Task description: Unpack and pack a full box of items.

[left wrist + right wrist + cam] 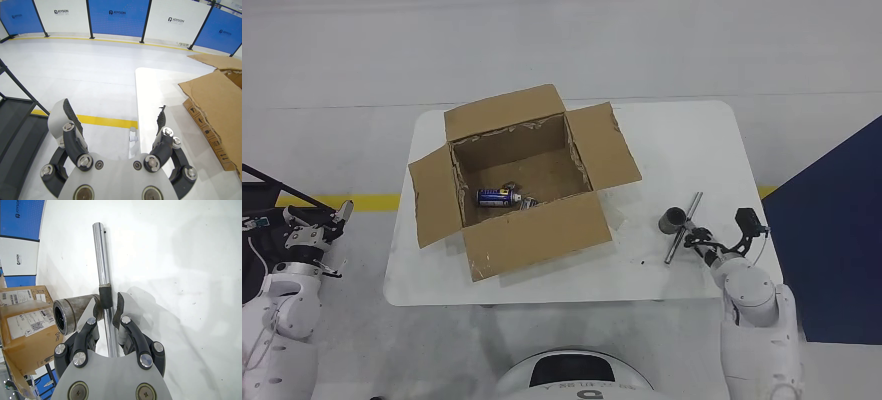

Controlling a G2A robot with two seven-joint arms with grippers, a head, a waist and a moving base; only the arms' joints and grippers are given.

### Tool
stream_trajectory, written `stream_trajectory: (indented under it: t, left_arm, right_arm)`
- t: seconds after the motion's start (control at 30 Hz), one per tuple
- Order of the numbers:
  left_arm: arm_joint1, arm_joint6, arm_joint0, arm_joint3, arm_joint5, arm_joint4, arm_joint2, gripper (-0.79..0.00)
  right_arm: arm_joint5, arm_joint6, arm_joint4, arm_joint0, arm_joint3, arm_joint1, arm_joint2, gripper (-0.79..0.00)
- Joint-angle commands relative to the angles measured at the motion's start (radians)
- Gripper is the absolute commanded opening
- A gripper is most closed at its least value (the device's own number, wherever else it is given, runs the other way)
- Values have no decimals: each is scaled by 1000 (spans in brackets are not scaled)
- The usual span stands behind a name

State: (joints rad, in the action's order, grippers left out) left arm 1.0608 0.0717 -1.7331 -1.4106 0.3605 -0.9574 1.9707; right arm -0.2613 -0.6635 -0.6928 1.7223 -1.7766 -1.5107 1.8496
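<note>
We are seeing one open box [532, 235], one blue can [499, 197] lying inside it, one metal sleeve [75, 309] and one steel rod [100, 256]. The steel rod is lying on the table [682, 130] between the spread fingers [118, 306] of our right gripper [106, 300], its long axis running from under the palm out past the fingertips, the metal sleeve standing upright just outside one finger. Our left gripper [114, 104] is hanging spread and empty.

One box [527, 240], one can [497, 197], one rod [100, 256] and one metal sleeve [75, 308]
</note>
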Motion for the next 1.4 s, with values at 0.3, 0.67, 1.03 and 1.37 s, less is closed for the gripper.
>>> stream_trajectory:
  t: [0.3, 0.67, 1.03, 1.37]
  left_arm:
    - [0, 0, 0, 0, 0, 0, 0, 0]
    - [0, 0, 0, 0, 0, 0, 0, 0]
    - [0, 0, 0, 0, 0, 0, 0, 0]
    - [0, 0, 0, 0, 0, 0, 0, 0]
  right_arm:
    - [209, 217, 80, 139, -242, -3, -37, -446]
    - [259, -125, -143, -178, -210, 17, -339, -416]
    - [217, -439, -70, -374, -84, 37, -404, -366]
    - [318, -537, 13, -374, -97, 56, -459, -416]
